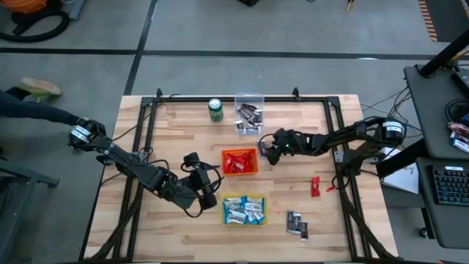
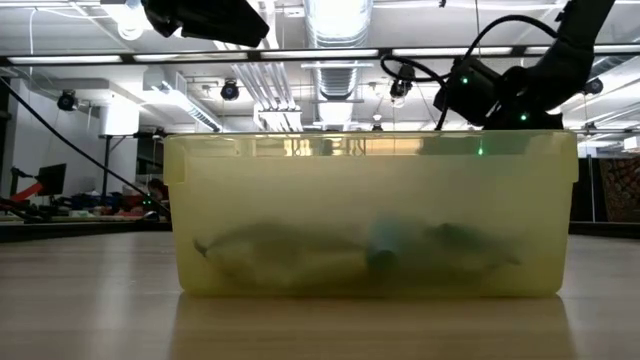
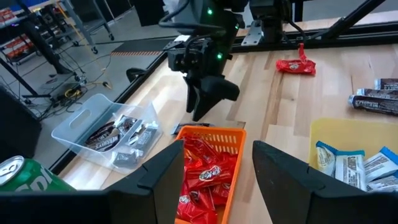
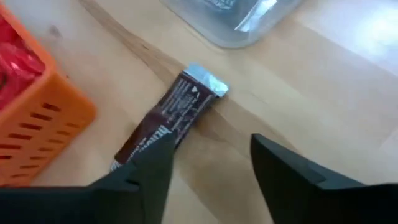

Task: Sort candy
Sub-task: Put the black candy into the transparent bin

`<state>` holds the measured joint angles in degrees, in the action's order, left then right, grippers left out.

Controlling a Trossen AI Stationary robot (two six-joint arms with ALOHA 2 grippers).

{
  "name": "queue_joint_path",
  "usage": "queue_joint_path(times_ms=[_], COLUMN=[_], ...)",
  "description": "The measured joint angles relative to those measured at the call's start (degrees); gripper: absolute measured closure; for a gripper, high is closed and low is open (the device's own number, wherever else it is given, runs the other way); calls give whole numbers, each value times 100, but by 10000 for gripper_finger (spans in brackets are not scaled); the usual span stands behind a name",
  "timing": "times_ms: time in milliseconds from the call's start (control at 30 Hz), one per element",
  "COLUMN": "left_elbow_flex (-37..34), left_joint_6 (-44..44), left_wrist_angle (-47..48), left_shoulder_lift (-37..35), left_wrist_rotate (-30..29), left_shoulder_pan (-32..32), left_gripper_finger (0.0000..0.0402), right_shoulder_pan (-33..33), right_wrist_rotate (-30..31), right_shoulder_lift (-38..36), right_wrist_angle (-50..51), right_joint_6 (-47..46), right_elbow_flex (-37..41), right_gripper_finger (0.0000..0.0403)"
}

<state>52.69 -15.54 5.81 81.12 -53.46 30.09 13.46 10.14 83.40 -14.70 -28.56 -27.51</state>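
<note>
So the dark brown wrapped candy bar (image 4: 171,115) you're dealing with is lying flat on the pale wooden surface (image 4: 311,93), in the gap between the orange slotted plastic bin (image 4: 37,118) and the clear plastic bin (image 4: 236,18). Your right hand (image 4: 208,168) is right above it with its fingers spread apart and nothing in them; the bar sits loose, one end down by one finger, and I can't tell whether they touch.

The red-wrapped candies (image 1: 238,163) are piled in the orange bin, the blue-and-white wrapped candies (image 1: 244,209) are in the yellow plastic bin (image 1: 244,197), and a few dark ones are in the clear bin at the far edge, just beside the green drink can (image 1: 215,109).

Still loose on the surface: one red candy bar (image 1: 316,186) over on the right side and three dark candy bars (image 1: 297,224) near the front edge, right of the yellow bin.

Your left hand (image 3: 214,168) hangs just left of the orange and yellow bins, fingers well apart, holding nothing.

At the far left edge of the overhead view you can see a person's dark sleeve (image 1: 33,110) off the surface.
</note>
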Motion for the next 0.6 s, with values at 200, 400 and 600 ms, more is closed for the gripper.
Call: queue_joint_path(times_ms=[200, 400, 600], left_elbow_flex=[0, 0, 0], left_joint_6=[25, 25, 11], left_wrist_angle=[23, 22, 23], left_shoulder_lift=[0, 0, 0], left_wrist_rotate=[1, 1, 1], left_shoulder_pan=[0, 0, 0], left_gripper_finger=[228, 228, 228], right_shoulder_pan=[-185, -402, -557], right_wrist_rotate=[173, 518, 927], right_shoulder_lift=[231, 615, 1039], right_wrist_angle=[-584, -980, -1392], right_joint_6=[-2, 131, 194], right_elbow_flex=[-2, -11, -39], right_gripper_finger=[156, 162, 168])
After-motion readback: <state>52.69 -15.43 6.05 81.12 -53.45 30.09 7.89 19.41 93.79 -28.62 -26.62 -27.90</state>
